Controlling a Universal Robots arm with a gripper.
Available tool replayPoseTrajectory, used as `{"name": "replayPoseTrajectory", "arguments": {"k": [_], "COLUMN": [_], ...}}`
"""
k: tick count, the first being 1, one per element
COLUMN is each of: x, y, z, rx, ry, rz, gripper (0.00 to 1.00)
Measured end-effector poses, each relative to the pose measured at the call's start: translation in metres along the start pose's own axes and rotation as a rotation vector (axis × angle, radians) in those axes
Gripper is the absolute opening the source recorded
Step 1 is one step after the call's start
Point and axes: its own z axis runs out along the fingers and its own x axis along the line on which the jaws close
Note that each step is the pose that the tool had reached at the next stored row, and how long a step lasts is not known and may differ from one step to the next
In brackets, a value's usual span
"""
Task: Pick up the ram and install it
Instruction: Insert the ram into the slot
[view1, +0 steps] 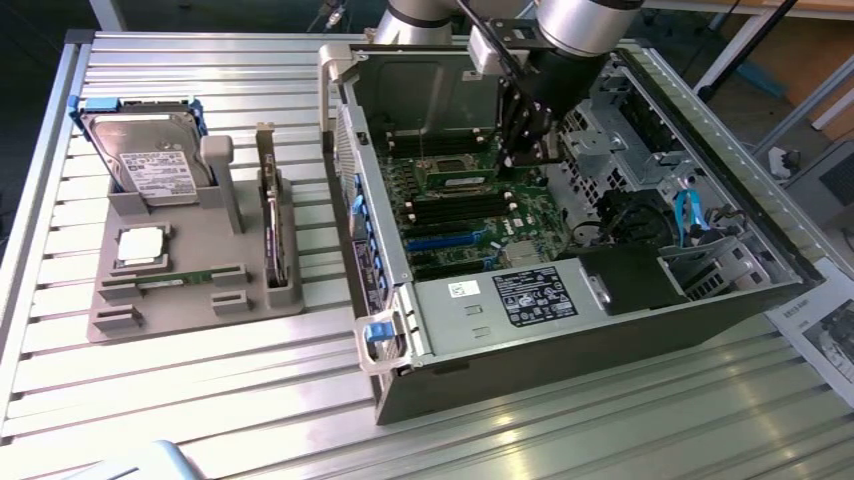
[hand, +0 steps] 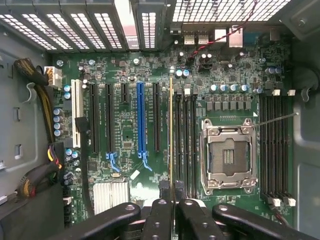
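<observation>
The ram (hand: 171, 135) shows edge-on in the wrist view as a thin greenish-gold strip. It runs out from between my gripper's black fingers (hand: 159, 217). My gripper (hand: 172, 207) is shut on the ram. The stick lines up with the outermost of the dark memory slots (hand: 186, 145) beside the open processor socket (hand: 227, 157). I cannot tell whether it touches the slot. In the exterior view my gripper (view1: 530, 150) reaches down inside the open computer case (view1: 534, 310), over the green motherboard (view1: 461, 215).
A grey holder (view1: 200, 300) at the exterior view's left carries a hard drive (view1: 147, 165), a square silvery chip (view1: 143, 245) and an upright dark card (view1: 274, 235). Case walls, a drive cage (view1: 694, 265) and cables (hand: 37, 100) ring the motherboard. A second slot bank (hand: 275, 150) lies past the socket.
</observation>
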Motion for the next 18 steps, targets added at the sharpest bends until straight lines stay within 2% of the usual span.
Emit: {"name": "replayPoseTrajectory", "arguments": {"k": [11,18], "x": [0.000,0.000], "y": [-0.0003,-0.0021], "z": [0.0127,0.0132], "rx": [0.0002,0.0002], "ry": [0.0000,0.0001], "rz": [0.000,0.000], "gripper": [0.12,0.12]}}
